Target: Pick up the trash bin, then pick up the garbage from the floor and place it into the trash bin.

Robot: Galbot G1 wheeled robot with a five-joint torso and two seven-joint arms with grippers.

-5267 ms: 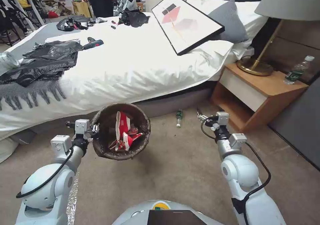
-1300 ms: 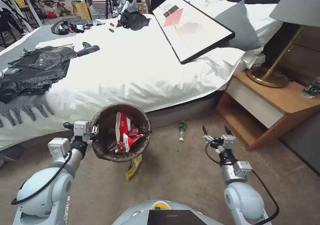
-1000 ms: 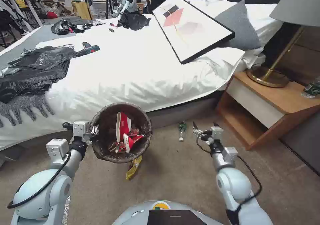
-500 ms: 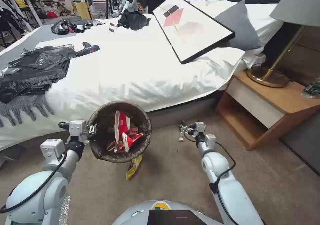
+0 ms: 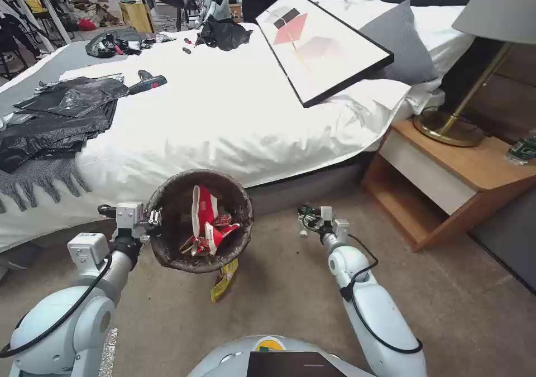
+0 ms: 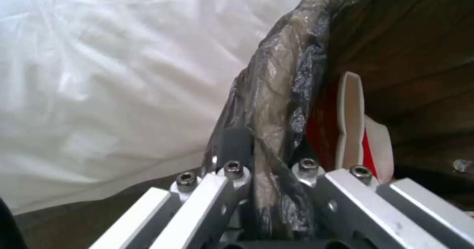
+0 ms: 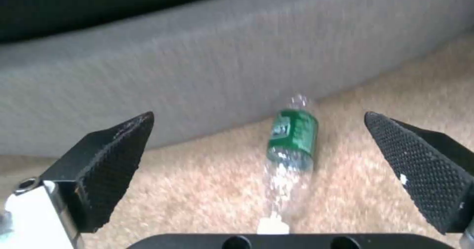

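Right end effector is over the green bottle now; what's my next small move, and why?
Probably lower the right end effector straight down. Its fingers are open, the green bottle lies on the carpet between them untouched, and the left end effector holds the trash bin.

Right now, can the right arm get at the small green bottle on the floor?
Probably yes. The right claw is open, and the green bottle lies on bare carpet between its fingers, apart from both. Only the bed base behind stands close.
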